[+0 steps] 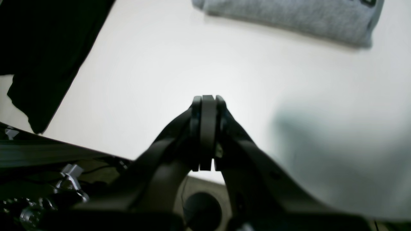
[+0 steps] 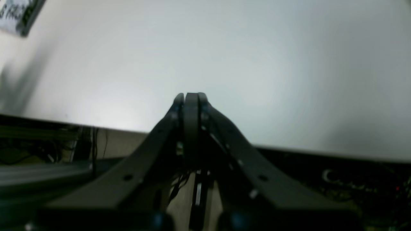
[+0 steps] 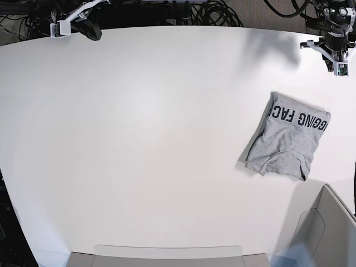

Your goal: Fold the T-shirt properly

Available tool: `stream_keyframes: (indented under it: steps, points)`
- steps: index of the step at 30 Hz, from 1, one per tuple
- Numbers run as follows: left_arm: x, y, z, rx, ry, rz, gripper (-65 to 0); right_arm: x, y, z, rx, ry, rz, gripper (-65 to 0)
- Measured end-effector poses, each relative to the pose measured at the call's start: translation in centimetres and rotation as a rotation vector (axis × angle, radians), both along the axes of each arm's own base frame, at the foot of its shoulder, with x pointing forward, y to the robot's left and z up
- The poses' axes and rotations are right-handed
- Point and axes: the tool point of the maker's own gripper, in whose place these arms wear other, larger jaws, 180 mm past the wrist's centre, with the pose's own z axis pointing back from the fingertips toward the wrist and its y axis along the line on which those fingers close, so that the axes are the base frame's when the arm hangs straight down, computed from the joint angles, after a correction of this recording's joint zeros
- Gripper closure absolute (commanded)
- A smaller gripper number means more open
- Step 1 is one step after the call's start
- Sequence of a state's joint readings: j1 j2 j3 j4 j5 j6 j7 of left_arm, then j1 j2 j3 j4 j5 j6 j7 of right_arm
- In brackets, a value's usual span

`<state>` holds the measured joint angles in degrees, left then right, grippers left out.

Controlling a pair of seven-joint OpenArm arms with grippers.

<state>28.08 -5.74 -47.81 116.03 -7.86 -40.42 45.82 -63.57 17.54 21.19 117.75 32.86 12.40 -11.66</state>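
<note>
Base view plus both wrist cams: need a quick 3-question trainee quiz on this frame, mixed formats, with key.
1. True or false: the T-shirt lies folded on the white table, held by neither arm.
2. Multiple choice: in the base view, the T-shirt is nearest A) the left gripper B) the right gripper C) the table's centre.
3. Fill in: both grippers' jaws are ____.

Key: 1 true. 2 A: the left arm is at that view's upper right, above the shirt. 3 shut, pads together with nothing between them.
</note>
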Motion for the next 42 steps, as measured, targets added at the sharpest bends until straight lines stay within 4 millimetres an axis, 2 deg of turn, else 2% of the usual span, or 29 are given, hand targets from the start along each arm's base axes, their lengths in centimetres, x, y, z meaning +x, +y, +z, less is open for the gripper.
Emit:
stream_keyframes:
  steps: [7, 10, 13, 16, 20, 22, 27, 32, 36, 37, 40, 42]
  points:
    - [-7.7, 1.1, -0.8, -0.067, 0.117, 0.076, 0.0, -4.8, -0.1, -0.9, -0.002, 0.141, 0.007, 0.0]
    - [-10.9, 2.9, -2.4, -0.088, 0.185, 0.178, 0.0, -6.7, -0.1, -1.7, -0.049, 0.208, 0.050, 0.0]
    - [-13.1, 3.3, -4.2, -0.131, 0.230, 0.229, 0.0, -8.7, 0.2, -3.8, -0.081, 0.316, 0.101, 0.0]
    - [-15.5, 3.0, -6.3, -0.192, 0.282, 0.270, 0.0, -10.6, 1.0, -7.4, -0.057, 0.400, 0.119, 0.0]
    - [-18.9, 2.7, -9.2, -0.265, 0.349, 0.338, 0.0, -14.1, 1.1, -10.7, -0.053, 0.525, 0.151, 0.0]
    - [-19.8, 1.6, -10.7, -0.303, 0.364, 0.331, 0.0, -15.0, 1.3, -11.8, -0.040, 0.547, 0.169, 0.0]
    - [-21.9, -3.7, -15.7, -0.466, 0.461, 0.287, 0.0, -18.2, -0.6, -15.8, -0.072, 0.652, 0.186, 0.0]
    - [-23.2, -8.3, -19.5, -0.531, 0.582, 0.172, 0.0, -19.8, -2.2, -19.7, -0.104, 0.748, 0.175, 0.0]
    - [-23.7, -12.5, -23.1, -0.564, 0.704, 0.048, 0.0, -21.4, -2.9, -22.3, -0.135, 0.838, 0.234, 0.0]
    - [-23.6, -13.3, -23.9, -0.584, 0.709, 0.039, 0.0, -21.3, -3.2, -22.9, -0.138, 0.831, 0.230, 0.0]
    - [-24.6, -14.3, -25.4, -0.604, 0.764, 0.008, 0.0, -21.2, -4.5, -25.0, -0.177, 0.812, 0.228, 0.0]
    - [-26.3, -14.5, -26.2, -0.615, 0.821, -0.027, 0.0, -21.3, -5.4, -26.6, -0.254, 0.823, 0.294, 0.0]
